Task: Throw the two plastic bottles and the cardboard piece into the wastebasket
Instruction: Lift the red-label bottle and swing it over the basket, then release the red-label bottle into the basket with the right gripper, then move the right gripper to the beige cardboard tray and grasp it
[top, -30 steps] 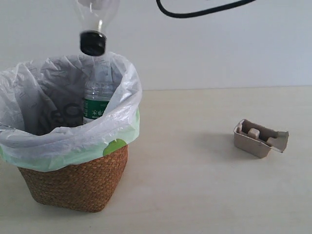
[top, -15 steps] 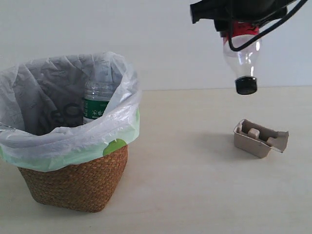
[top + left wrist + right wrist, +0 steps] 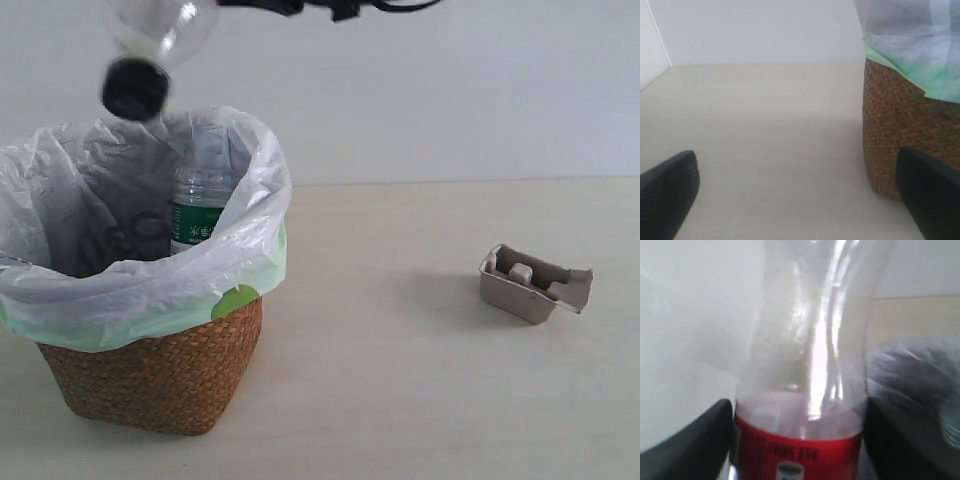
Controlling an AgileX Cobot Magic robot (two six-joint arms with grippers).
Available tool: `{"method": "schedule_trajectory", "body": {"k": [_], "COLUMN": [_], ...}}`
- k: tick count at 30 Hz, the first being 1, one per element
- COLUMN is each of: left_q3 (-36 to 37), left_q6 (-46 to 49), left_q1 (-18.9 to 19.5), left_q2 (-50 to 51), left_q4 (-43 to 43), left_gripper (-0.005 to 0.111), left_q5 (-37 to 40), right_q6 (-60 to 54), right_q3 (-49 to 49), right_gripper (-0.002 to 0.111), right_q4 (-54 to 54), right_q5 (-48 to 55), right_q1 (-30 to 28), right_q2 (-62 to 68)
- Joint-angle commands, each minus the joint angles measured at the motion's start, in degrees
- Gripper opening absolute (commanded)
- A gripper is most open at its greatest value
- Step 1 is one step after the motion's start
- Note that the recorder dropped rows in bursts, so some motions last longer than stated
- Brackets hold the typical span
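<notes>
So, from outside, the clear black-capped plastic bottle (image 3: 150, 45) hangs cap-down above the brown wicker wastebasket (image 3: 150, 370), the green-labelled clear bottle (image 3: 200, 205) stands inside it, and the grey-beige pulp cardboard tray (image 3: 535, 283) lies well apart. Left wrist view: the left gripper (image 3: 797, 200) gapes empty beside the basket. Right wrist view: the right gripper (image 3: 797, 440) is opening around that bottle's red label.

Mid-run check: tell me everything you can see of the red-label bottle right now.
The red-label bottle is clear plastic and looks empty, with a black cap on. It hangs cap-down and tilted above the open wastebasket, touching neither bag nor rim as far as the exterior view shows; its base is cut off by the frame. In the right wrist view the right tool is opening around it, dark fingers on both sides of the red label.
</notes>
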Motion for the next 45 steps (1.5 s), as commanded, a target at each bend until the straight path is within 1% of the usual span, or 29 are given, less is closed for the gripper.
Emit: {"method": "schedule_trajectory", "body": {"k": [1, 4, 8, 14, 18, 19, 22, 26, 28, 29, 30, 31, 34, 37, 41, 43, 45], "left_q3": [-0.2, -0.2, -0.2, -0.2, -0.2, -0.2, -0.2, -0.2, -0.2, -0.2, -0.2, -0.2, -0.2, -0.2, -0.2, -0.2, -0.2], "left_q6": [-0.5, -0.5, -0.5, -0.5, -0.5, -0.5, -0.5, -0.5, -0.5, -0.5, -0.5, -0.5, -0.5, -0.5, -0.5, -0.5, -0.5], "left_q1": [0.1, 0.1, 0.1, 0.1, 0.1, 0.1, 0.1, 0.1, 0.1, 0.1, 0.1, 0.1, 0.1, 0.1, 0.1, 0.1, 0.1], "left_q2": [-0.2, -0.2, -0.2, -0.2, -0.2, -0.2, -0.2, -0.2, -0.2, -0.2, -0.2, -0.2, -0.2, -0.2, -0.2, -0.2, -0.2], "left_q4": [-0.1, -0.1, -0.1, -0.1, -0.1, -0.1, -0.1, -0.1, -0.1, -0.1, -0.1, -0.1, -0.1, -0.1, -0.1, -0.1, -0.1], "left_gripper": [0.108, 0.108, 0.108, 0.108, 0.108, 0.108, 0.108, 0.108, 0.108, 0.108, 0.108, 0.108, 0.108, 0.108, 0.108, 0.108, 0.108], "left_q5": [-0.4, -0.4, -0.4, -0.4, -0.4, -0.4, -0.4, -0.4, -0.4, -0.4, -0.4, -0.4, -0.4, -0.4, -0.4, -0.4, -0.4], "right_q6": [-4.7, 0.5, 8.2, 8.4, 10.2, 13.4, 23.5, 36.4, 40.2, 40.3, 39.6, 38.0, 35.7, 29.7, 18.1, 11.7, 8.3], "right_q3": [-2.6, -2.6, -2.6, -2.6, -2.6, -2.6, -2.6, -2.6, -2.6, -2.6, -2.6, -2.1, -0.5, 0.7, 2.0, 2.4, 2.4], "right_gripper": [0.101, 0.095, 0.094, 0.094, 0.094, 0.094, 0.094, 0.094, 0.094, 0.094, 0.094, 0.094, 0.094, 0.094, 0.094, 0.094, 0.094], "right_q4": [2.9, -3.4, -11.2, -13.4, -20.7, -24.5, -40.6, -64.3, -73.8, -76.1, -77.2, -75.9, -66.8, -60.6, -59.9, -60.0, -59.8], "right_q5": [-1.5, -0.7, -0.8, 2.0, 5.2, 6.2, 10.5, 24.3, 33.0, 34.4, 34.4, 34.4, 34.4, 34.4, 34.4, 34.4, 34.4], "right_q1": [-0.2, -0.2, -0.2, -0.2, -0.2, -0.2, -0.2, -0.2, -0.4, -1.0, -1.7, -3.3, -7.9, -13.1, -17.6, -19.1, -19.9], "right_q2": [1.8, 1.8, 1.8, 1.8, 0.8, 0.2, -0.9, -0.8, 0.4, 1.0, 1.7, 2.6, 3.9, 6.1, 9.2, 11.2, 13.3]}}
